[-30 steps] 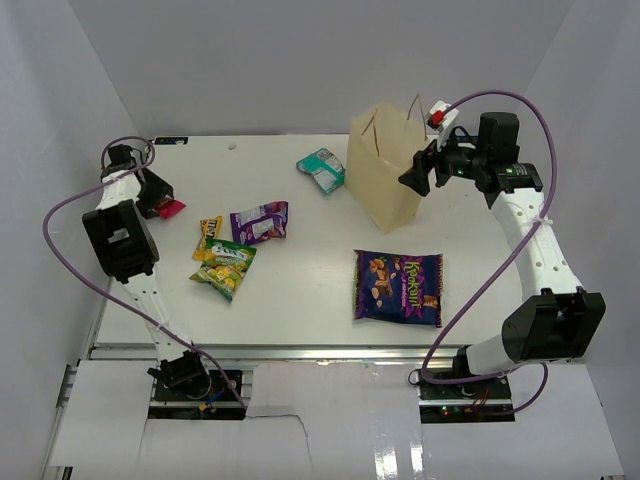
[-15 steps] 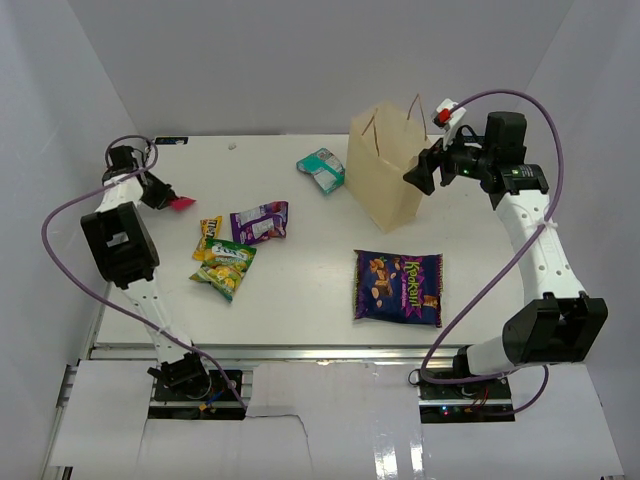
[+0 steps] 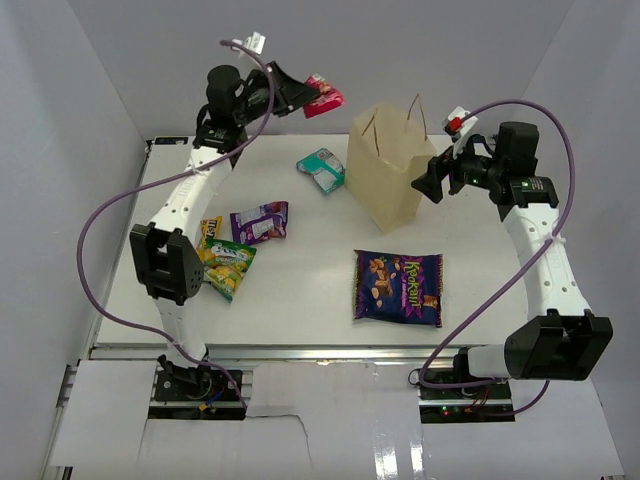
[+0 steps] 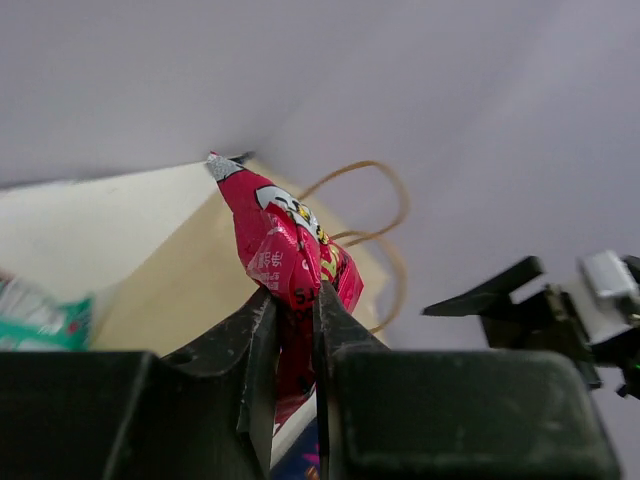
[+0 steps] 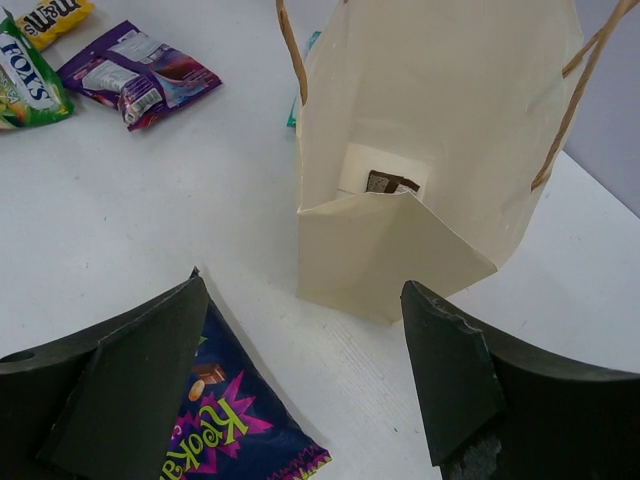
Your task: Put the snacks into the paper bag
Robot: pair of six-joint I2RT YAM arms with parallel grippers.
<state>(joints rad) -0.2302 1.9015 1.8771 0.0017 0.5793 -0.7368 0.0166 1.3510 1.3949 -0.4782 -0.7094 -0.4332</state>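
left wrist shows the left gripper point(image 4: 295, 300) pinching the red wrapper point(image 4: 285, 245) over the table's point(image 3: 310, 270) far edge, short of the paper bag point(image 3: 385, 190); released early, it would likely miss. right gripper point(image 3: 432, 180) gapes empty.

Tan paper bag point(image 3: 385, 185), purple packet point(image 3: 398, 288) (yellow lettering), red wrapper point(image 4: 285, 250).

Bag point(image 5: 390, 255) of matt tan paper, creased; wrapper point(image 4: 285, 245) — glossy, crinkled red foil; packet point(image 3: 398, 287) of shiny purple plastic film; worktop point(image 5: 200, 190) — smooth matt white, faintly grained.
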